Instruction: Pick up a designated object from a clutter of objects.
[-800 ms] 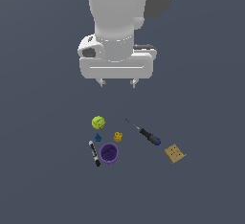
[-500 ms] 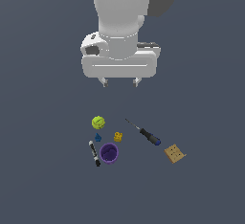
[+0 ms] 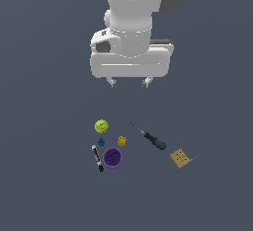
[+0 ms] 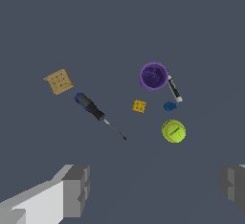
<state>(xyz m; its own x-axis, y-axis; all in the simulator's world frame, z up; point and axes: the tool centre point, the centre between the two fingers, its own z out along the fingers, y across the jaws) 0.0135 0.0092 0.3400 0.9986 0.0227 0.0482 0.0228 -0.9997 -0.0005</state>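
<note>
The designated object, a tiny yellow-orange studded block (image 3: 121,140) (image 4: 139,106), lies in the middle of the clutter of objects. Around it lie a yellow-green ball (image 3: 102,126) (image 4: 173,131), a tiny blue piece (image 3: 101,141) (image 4: 169,106), a purple cup (image 3: 112,158) (image 4: 153,76) and a black-white marker (image 3: 98,157) (image 4: 174,89). My gripper (image 3: 130,82) (image 4: 155,189) hangs high above the clutter, open, with nothing between its grey fingers (image 4: 76,189).
A blue-handled screwdriver (image 3: 148,137) (image 4: 97,113) lies toward the exterior view's right of the block. A tan flat square (image 3: 180,158) (image 4: 59,81) sits farther right. All rests on a dark grey floor (image 3: 49,185).
The arm has shifted slightly toward the exterior view's right. The objects on the floor have not moved.
</note>
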